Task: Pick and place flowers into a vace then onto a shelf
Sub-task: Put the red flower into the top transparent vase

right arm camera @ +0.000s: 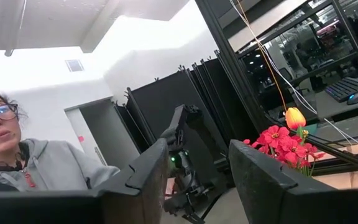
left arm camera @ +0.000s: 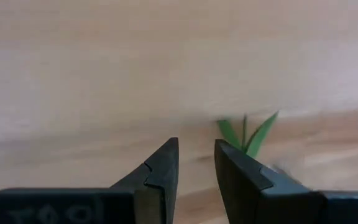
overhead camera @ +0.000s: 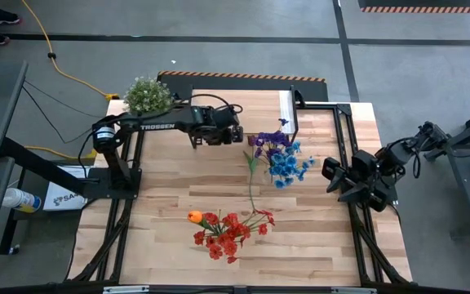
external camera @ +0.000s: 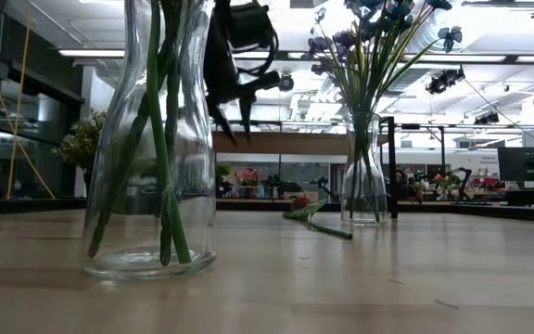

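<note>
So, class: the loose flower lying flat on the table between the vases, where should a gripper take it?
Grip the flower's bare stem midway, coming straight down with fingers across it: it lies flat, thin, between the blue bunch and red bunch.

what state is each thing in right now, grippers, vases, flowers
left gripper: open, empty, above the table
right gripper: open, empty, at the table's right edge
near vase: upright, red and orange flowers in it
far vase: upright, blue and purple flowers in it
loose stem: lying flat on the table
</note>
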